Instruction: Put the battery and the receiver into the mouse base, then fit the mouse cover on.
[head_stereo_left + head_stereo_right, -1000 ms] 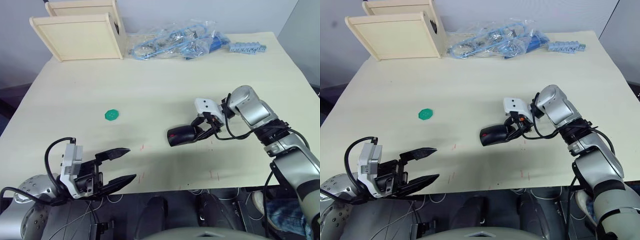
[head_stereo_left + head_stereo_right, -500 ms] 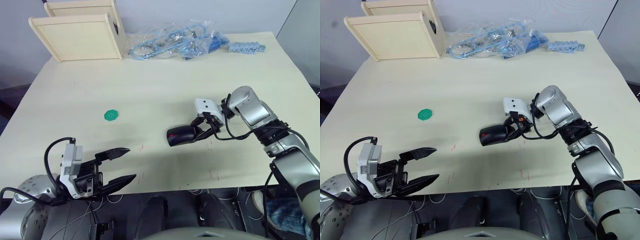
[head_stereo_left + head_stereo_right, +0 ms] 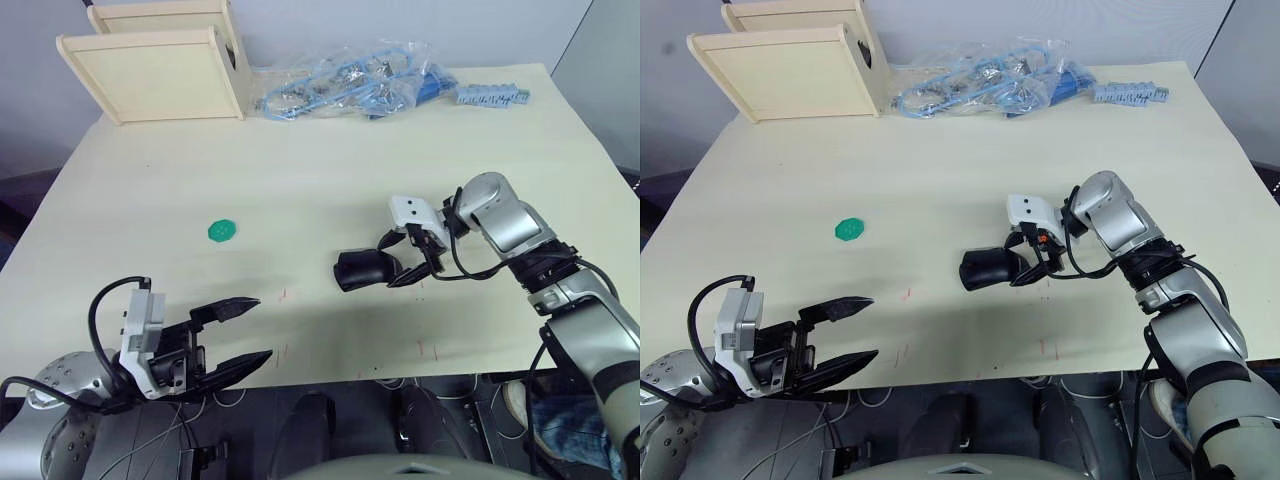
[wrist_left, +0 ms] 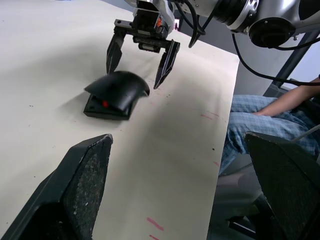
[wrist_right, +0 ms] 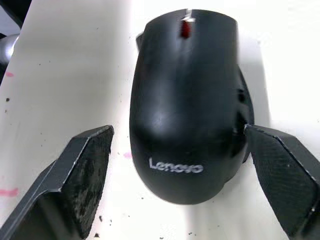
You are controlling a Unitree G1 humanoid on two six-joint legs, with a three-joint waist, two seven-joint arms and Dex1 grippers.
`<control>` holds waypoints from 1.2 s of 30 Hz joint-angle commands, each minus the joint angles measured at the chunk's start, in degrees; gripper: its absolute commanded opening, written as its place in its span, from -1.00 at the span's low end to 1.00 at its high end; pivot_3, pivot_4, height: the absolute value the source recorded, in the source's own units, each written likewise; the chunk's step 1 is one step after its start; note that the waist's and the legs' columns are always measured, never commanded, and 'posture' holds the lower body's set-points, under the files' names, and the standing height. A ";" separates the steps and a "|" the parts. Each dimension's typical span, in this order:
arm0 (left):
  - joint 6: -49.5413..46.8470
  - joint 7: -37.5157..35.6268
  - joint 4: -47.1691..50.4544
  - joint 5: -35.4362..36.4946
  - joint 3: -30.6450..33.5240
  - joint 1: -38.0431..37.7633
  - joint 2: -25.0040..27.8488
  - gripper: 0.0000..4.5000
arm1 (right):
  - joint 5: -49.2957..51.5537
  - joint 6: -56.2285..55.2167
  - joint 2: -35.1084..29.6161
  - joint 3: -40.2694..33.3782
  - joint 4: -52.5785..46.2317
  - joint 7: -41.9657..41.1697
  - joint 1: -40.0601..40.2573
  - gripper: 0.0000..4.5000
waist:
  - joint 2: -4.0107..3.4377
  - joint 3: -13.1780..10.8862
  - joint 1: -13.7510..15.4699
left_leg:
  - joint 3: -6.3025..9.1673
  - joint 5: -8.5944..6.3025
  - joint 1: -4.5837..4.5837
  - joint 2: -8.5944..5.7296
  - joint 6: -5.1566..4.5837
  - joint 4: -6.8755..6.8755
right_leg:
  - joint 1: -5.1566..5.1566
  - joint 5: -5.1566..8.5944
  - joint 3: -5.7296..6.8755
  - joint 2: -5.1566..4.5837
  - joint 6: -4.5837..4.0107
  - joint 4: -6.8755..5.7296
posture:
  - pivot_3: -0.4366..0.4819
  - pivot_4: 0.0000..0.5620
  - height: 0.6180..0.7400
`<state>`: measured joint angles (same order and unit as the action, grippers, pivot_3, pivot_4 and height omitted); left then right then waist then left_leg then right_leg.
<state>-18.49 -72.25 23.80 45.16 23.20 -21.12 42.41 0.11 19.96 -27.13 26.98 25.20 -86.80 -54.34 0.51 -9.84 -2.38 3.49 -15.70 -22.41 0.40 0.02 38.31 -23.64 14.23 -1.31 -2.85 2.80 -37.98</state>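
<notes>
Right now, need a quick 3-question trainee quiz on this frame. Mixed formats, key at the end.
1. True or false: the right gripper is shut on the mouse cover.
2. Multiple choice: where does the mouse cover sit? A) flat on the table beside the mouse base; B) on top of the mouse base, lifted along one edge; C) held in the left gripper.
3. Fill in: the small green disc lies on the robot's ____ side of the mouse.

Key
1. False: its fingers stand open, just off either side of the mouse.
2. B
3. left
</notes>
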 commanded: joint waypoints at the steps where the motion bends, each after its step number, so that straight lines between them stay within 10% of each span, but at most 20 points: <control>1: 0.19 0.02 1.58 1.12 1.70 -0.25 0.32 1.00 | 0.64 0.46 -0.18 -0.99 -2.10 0.02 0.38 0.99 | 0.00 0.00 0.03 | 0.01 0.00 0.00 0.00 0.00 0.00 | 0.00 0.00 0.01 0.00 0.00 0.00 | -0.05 -0.47 1.00; 16: 0.20 -0.33 0.85 0.98 1.86 0.39 0.58 1.00 | 3.78 1.85 -2.23 -3.57 -9.10 0.14 2.92 0.99 | -0.01 -0.01 0.15 | 0.02 0.00 -0.04 -0.01 0.00 0.00 | 0.00 0.00 0.02 -0.01 0.00 0.02 | -0.05 -0.47 1.00; 36: -0.50 -0.62 -1.01 0.48 0.17 4.81 1.10 1.00 | 12.51 -3.76 -2.89 -16.87 -29.24 18.08 25.29 0.99 | 0.02 0.01 0.29 | 0.00 0.00 -0.04 0.00 0.00 0.00 | 0.03 0.00 0.03 0.02 0.01 0.01 | -0.05 -0.47 1.00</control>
<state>-19.02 -72.59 22.46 45.15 23.54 -16.54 43.10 11.71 18.43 -30.19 11.99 -2.75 -70.24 -29.51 0.53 -9.84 -2.10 3.47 -15.70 -22.47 0.40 0.01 38.31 -23.62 14.23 -1.28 -2.83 2.81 -37.97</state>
